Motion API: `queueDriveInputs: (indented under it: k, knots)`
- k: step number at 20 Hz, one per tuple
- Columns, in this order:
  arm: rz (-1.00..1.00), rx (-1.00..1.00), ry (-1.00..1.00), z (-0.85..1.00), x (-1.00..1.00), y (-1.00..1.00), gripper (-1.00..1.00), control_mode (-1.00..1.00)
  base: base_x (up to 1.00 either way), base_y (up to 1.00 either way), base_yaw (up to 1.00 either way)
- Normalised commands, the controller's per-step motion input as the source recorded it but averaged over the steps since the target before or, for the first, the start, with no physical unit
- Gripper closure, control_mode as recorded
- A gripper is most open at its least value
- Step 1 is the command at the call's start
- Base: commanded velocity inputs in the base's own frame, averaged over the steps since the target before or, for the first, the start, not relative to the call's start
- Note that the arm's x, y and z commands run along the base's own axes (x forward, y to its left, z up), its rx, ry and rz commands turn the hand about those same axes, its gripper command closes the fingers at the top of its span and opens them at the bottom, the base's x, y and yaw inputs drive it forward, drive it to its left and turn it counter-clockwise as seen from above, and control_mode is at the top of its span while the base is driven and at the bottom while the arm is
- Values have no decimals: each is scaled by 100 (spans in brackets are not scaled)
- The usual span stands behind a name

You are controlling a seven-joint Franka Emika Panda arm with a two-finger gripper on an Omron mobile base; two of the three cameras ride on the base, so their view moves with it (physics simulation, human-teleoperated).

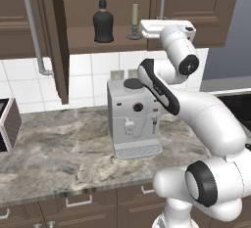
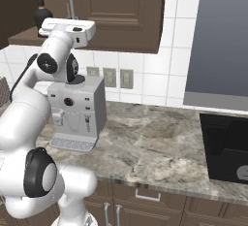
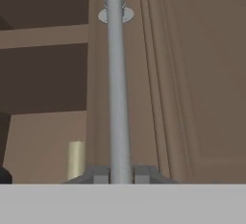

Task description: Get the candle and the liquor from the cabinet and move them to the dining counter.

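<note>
The cabinet (image 1: pixel 196 7) hangs above the worktop, its left door (image 1: pixel 58 36) swung open edge-on and its right door standing flat. On the open shelf stand the black liquor bottle (image 1: pixel 103 21) and, to its right, the cream candle (image 1: pixel 134 22) in its grey holder. My gripper (image 3: pixel 121 172) is just right of the candle, at the right door's vertical silver bar handle (image 3: pixel 116 88). The bar runs up between my fingertips (image 3: pixel 100 173), which sit tight on both sides of it. The hand view also catches the candle (image 3: pixel 76 159) left of the bar. The dining counter is out of view.
A grey coffee machine (image 1: pixel 135 119) stands on the tile-backed marble worktop (image 1: pixel 59 148) right under my arm. A boxy appliance (image 1: pixel 7 124) sits at the far left. A dark sink (image 2: pixel 225 147) lies at the right.
</note>
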Motion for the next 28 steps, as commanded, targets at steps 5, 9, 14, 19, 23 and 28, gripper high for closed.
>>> queueDriveInputs:
  k: [5, 9, 14, 19, 23, 28]
  knots:
    - [0, 0, 0, 0, 0, 0, 100, -100, 0, 0, 0]
    - [0, 0, 0, 0, -9, -7, 100, -100, 0, 0, 0]
    - [-1, 0, 0, 3, -22, -20, 100, -100, 0, 0, 0]
    - [-8, 0, 0, 4, -36, -31, 100, -100, 0, 0, 0]
    - [-12, 0, 0, 5, -41, -38, 100, -100, 0, 0, 0]
    - [-17, 0, 2, 3, -40, -42, 100, -100, 0, 0, 0]
